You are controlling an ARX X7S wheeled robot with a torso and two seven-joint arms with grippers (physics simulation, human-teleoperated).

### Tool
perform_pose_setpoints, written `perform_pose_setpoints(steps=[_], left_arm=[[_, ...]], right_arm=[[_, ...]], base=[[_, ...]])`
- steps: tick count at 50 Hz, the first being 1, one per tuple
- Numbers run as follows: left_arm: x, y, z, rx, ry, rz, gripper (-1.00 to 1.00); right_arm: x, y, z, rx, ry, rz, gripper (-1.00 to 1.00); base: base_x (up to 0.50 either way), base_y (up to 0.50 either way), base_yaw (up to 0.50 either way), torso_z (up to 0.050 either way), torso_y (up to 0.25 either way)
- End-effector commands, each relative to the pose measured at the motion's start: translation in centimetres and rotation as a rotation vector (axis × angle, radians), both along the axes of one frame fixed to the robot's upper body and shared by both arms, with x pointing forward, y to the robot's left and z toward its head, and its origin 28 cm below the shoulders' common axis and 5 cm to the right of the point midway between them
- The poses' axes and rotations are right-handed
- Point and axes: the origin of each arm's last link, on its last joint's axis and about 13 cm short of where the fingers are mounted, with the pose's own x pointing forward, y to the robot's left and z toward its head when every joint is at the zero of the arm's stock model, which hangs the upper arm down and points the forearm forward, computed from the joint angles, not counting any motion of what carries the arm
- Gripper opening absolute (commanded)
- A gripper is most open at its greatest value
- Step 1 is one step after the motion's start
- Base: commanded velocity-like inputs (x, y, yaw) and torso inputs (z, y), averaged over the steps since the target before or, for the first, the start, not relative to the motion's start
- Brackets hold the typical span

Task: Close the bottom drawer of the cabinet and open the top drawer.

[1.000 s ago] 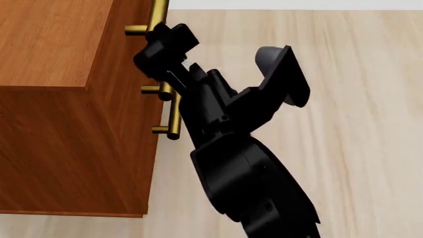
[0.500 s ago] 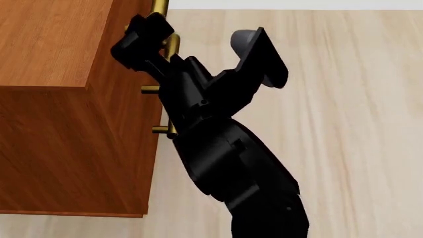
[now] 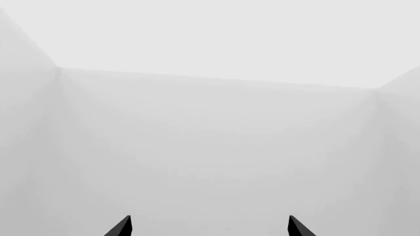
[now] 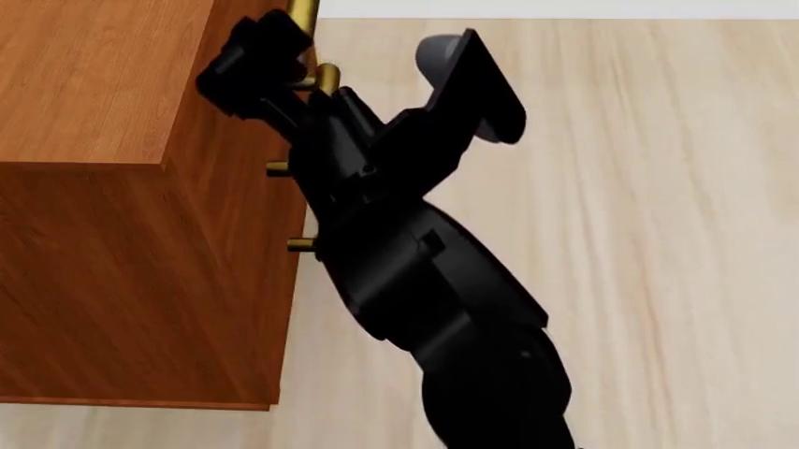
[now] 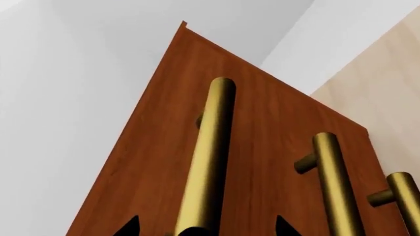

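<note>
The reddish-brown cabinet fills the left of the head view, its brass handles along its front edge. My right gripper is up against that front, near the cabinet's top. In the right wrist view the right gripper is open, its two fingertips either side of the top drawer's brass bar handle without touching it. Further along are the middle handle and the bottom drawer's handle. All three drawer fronts look flush. My left gripper is open, holding nothing and facing pale grey walls.
Pale wooden floor spreads to the right of the cabinet. A white wall base runs along the far edge. My right arm's black links cross the middle of the head view.
My right arm has swung toward the cabinet. Its gripper moved from just off the handles to the front face by the top handle.
</note>
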Motion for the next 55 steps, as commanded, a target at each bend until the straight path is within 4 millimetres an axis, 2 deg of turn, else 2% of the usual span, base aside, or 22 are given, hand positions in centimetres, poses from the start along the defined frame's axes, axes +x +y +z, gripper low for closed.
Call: perform_pose_setpoints(steps=[1, 5, 6, 25, 39, 55], left_arm=[[0.1, 0.1, 0.0, -0.001, 0.001, 0.003, 1.00], [0.2, 0.0, -0.1, 0.000, 0.004, 0.002, 1.00], [0.2, 0.0, -0.1, 0.001, 0.004, 0.003, 1.00], [0.1, -0.1, -0.1, -0.001, 0.002, -0.002, 1.00], [0.0, -0.1, 0.0, -0.001, -0.001, -0.007, 1.00], [-0.4, -0.4, 0.4, 0.002, -0.012, -0.016, 1.00]], right_arm=[[0.3, 0.7, -0.1, -0.020, 0.005, 0.020, 1.00], [0.2, 0.7, -0.1, -0.017, -0.001, 0.019, 1.00], [0.2, 0.6, -0.1, -0.018, 0.000, 0.010, -1.00], [-0.2, 0.4, 0.1, -0.013, -0.008, 0.004, -1.00], [-0.8, -0.2, 1.0, 0.003, -0.029, -0.013, -1.00], [-1.7, -2.3, 2.2, 0.099, -0.045, -0.057, -1.00]], base=[[0.00, 0.00, 0.00, 0.000, 0.000], [0.00, 0.00, 0.00, 0.000, 0.000], [0.01, 0.00, 0.00, 0.000, 0.000], [0.00, 0.00, 0.00, 0.000, 0.000], [0.00, 0.00, 0.00, 0.000, 0.001], [0.00, 0.00, 0.00, 0.000, 0.004]])
